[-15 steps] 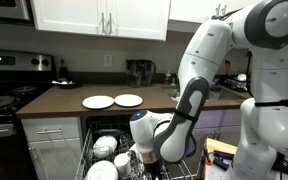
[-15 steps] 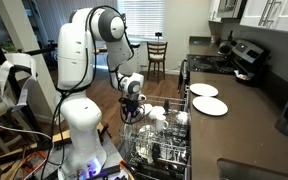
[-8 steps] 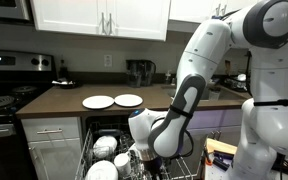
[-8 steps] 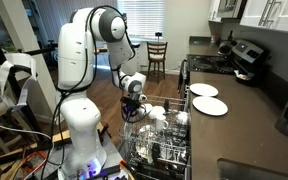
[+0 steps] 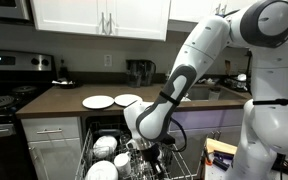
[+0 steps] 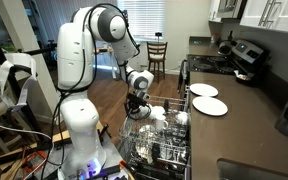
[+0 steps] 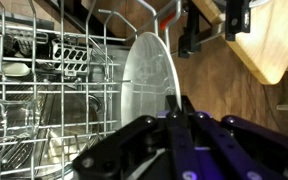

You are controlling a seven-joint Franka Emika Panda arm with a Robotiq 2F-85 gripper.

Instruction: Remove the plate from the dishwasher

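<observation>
The dishwasher stands open under the counter, with its grey wire rack pulled out and holding several white dishes. In the wrist view a white plate stands on edge between the rack's tines. My gripper is shut on the lower rim of this plate. In both exterior views the gripper reaches down into the rack next to white dishes. The held plate is mostly hidden by the arm there.
Two white plates lie on the brown counter; they also show in an exterior view. A black stove stands beside the cabinet. A dark jug stands at the counter's back. Rack tines crowd the plate.
The wrist has turned, and the gripper has risen a little. The dishes on the counter have not moved.
</observation>
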